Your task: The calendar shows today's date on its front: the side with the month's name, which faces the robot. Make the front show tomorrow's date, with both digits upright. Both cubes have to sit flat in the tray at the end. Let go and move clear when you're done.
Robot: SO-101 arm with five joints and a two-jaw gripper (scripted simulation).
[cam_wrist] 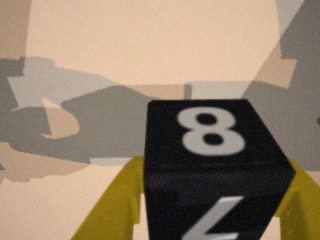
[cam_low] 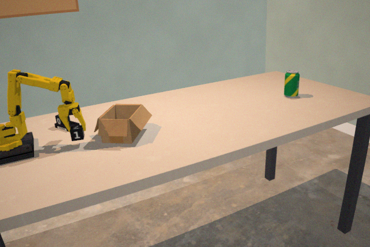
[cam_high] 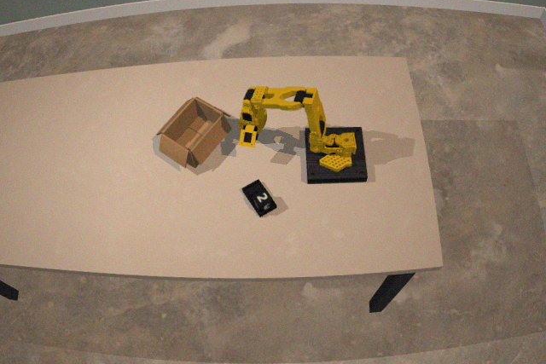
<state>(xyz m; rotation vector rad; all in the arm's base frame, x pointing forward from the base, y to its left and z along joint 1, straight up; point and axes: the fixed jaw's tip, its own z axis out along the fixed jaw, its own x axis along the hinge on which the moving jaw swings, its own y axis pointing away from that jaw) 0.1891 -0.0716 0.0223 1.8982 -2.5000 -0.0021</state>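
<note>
My gripper is shut on a black digit cube and holds it above the table. In the exterior view the cube shows a white 1 on one side. The wrist view shows an 8 and, below it, part of another digit. The calendar tray stands beyond the gripper in the exterior view, with white lettering low on its front, too small to read. The other cube is in the tray, with a 2 on top and a 0 on the side above the lettering. The gripper partly hides the tray.
An open cardboard box stands close beside the gripper, on the side away from the robot's base. The arm's black base board is on the other side. A green and yellow can stands far off on the table.
</note>
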